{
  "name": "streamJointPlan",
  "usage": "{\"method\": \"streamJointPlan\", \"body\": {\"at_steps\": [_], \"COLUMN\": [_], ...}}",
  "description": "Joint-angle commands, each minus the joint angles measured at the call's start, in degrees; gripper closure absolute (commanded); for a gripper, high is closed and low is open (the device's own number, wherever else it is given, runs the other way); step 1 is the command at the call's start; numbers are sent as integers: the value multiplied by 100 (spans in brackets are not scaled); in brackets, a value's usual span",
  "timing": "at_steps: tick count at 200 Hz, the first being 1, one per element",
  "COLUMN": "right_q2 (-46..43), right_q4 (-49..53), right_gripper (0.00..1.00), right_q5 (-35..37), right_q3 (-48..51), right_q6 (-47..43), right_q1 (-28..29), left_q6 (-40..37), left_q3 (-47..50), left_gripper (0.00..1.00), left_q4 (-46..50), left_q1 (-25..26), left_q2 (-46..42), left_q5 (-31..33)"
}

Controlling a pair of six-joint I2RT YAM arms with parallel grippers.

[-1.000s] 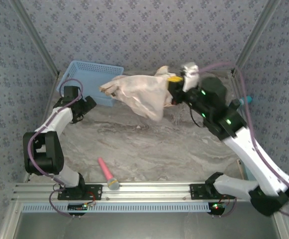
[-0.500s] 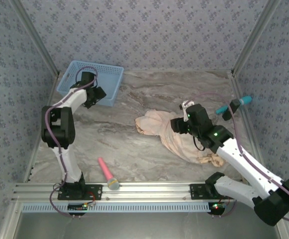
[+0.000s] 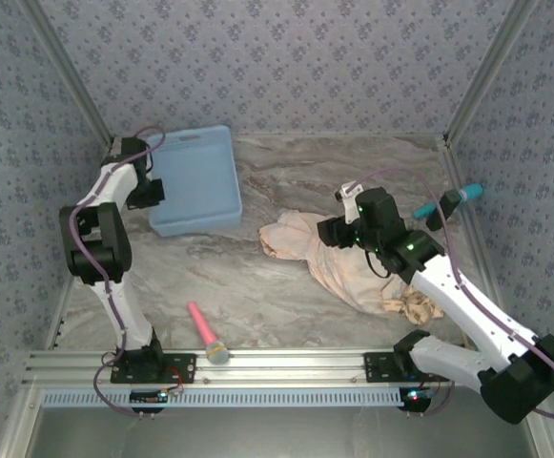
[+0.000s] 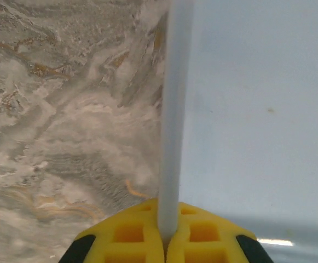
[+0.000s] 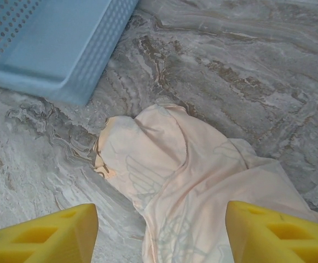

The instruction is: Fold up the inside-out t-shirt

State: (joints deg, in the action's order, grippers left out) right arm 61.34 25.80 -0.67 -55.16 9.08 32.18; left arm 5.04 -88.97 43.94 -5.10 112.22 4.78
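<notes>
The inside-out t-shirt (image 3: 343, 267) lies crumpled on the marble table right of centre, pale peach with faint winged prints (image 5: 191, 181). My right gripper (image 3: 338, 229) hovers well above its far end, jaws open, yellow fingers (image 5: 49, 235) wide apart on either side of the cloth and nothing between them (image 5: 161, 235). My left gripper (image 3: 154, 191) is at the back left, shut on the thin rim (image 4: 172, 137) of the blue basket (image 3: 195, 181), yellow pads pinched round it (image 4: 169, 233).
The blue basket (image 5: 55, 44) is upright, its smooth face turned toward the top camera. A pink stick with a pale tip (image 3: 205, 334) lies near the front rail. A teal object (image 3: 448, 200) sits at the right wall. Patterned walls close in three sides.
The right gripper came down from the back, let go of the t-shirt onto the table and opened. The left gripper shut on the basket's rim, and the basket turned and shifted.
</notes>
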Motion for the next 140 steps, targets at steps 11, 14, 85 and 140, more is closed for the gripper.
{"method": "streamJointPlan", "body": {"at_steps": [11, 14, 85, 140], "right_q2": [523, 591, 2869, 5384], "right_q4": [-215, -217, -942, -2113], "right_gripper": [33, 33, 31, 37], "right_q5": [-634, -688, -622, -259], "right_q3": [-201, -194, -612, -2896], "right_q6": [-56, -34, 152, 471], "right_q1": [-21, -11, 1055, 1576], "left_q6": [-1572, -1553, 700, 1800], "left_q3": [-29, -105, -1131, 1339], "left_gripper": [58, 51, 11, 11], "left_q4": [-284, -285, 1063, 307], "left_q1": [-199, -204, -124, 345], "left_q2": [-133, -90, -714, -2949], "left_q5": [1069, 1167, -147, -1155]}}
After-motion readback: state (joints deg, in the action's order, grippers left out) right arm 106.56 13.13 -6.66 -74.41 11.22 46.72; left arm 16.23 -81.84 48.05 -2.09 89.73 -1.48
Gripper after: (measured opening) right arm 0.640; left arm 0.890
